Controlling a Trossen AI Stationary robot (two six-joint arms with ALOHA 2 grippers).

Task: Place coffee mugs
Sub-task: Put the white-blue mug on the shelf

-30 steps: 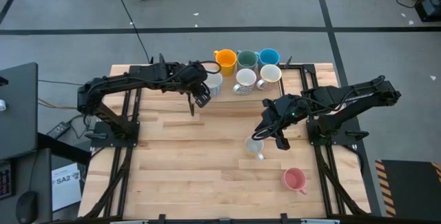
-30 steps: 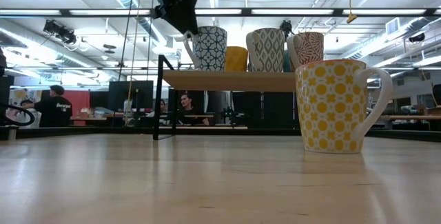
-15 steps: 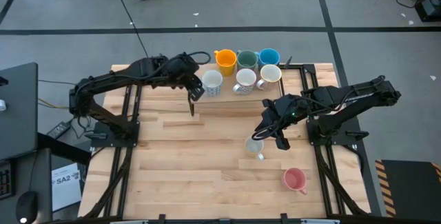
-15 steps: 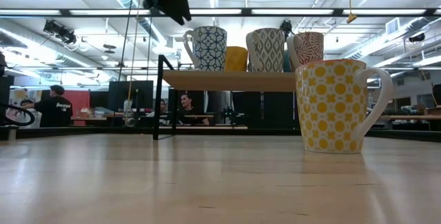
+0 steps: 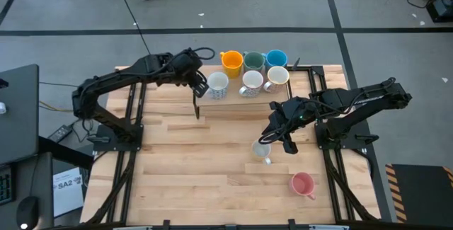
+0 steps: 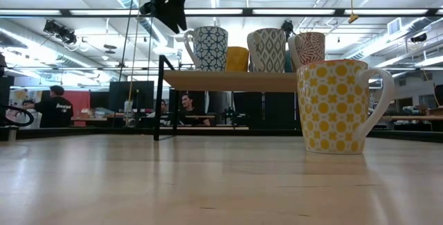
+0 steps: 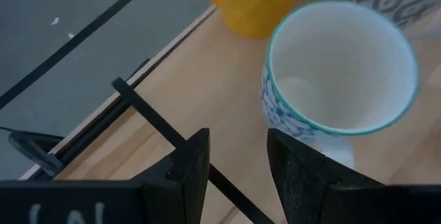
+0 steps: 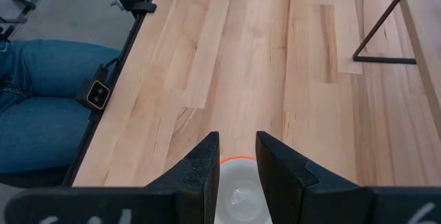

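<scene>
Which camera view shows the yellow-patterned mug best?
The low view: the yellow-patterned mug stands close, with pattern and handle clear. The high view shows only its rim from above; the right wrist view shows a rim sliver; the left wrist view, nothing.

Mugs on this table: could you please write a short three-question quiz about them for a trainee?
1. True or false: the pink mug stands on the table, not on the shelf.
2. How many mugs stand on the shelf?
3. Which mug is nearest the left jaws? A) orange B) blue-patterned C) pink

Key: 1 true; 2 six; 3 B
</scene>
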